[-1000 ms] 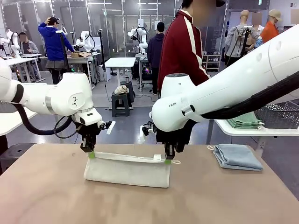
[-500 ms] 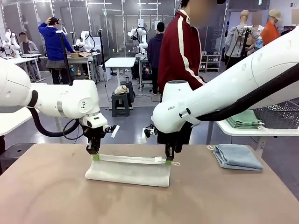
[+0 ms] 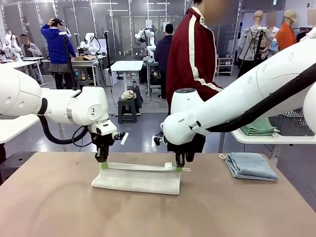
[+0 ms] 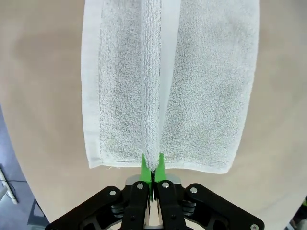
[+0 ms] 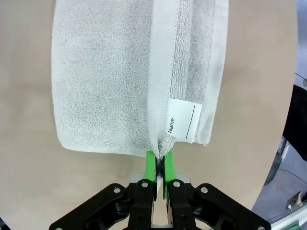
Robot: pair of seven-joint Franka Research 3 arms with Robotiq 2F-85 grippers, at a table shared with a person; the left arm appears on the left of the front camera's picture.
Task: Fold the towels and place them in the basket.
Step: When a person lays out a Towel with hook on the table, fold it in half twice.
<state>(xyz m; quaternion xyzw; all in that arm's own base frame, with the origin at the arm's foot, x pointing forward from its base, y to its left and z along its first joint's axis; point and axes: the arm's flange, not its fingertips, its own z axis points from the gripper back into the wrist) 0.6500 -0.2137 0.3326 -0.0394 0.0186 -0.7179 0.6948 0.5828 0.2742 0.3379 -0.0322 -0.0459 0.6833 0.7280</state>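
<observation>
1. The left gripper (image 4: 152, 168) pinches the near hem of the cream-white towel (image 4: 206, 86) (green pads (image 4: 144, 164) pressed together on it).
2. The towel stretches away over the tan table (image 4: 43, 96).

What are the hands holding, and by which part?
Each pinches the cream-white towel by its lifted upper edge: left hand at one end, right hand at the other, by the name tag.

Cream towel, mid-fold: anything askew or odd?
Nothing stands out. The cream towel lies flat on the table, its raised edge pinched at both ends by shut jaws, roughly level. Its name tag sticks out at one corner, which is normal. The blue towel sits folded nearby.
</observation>
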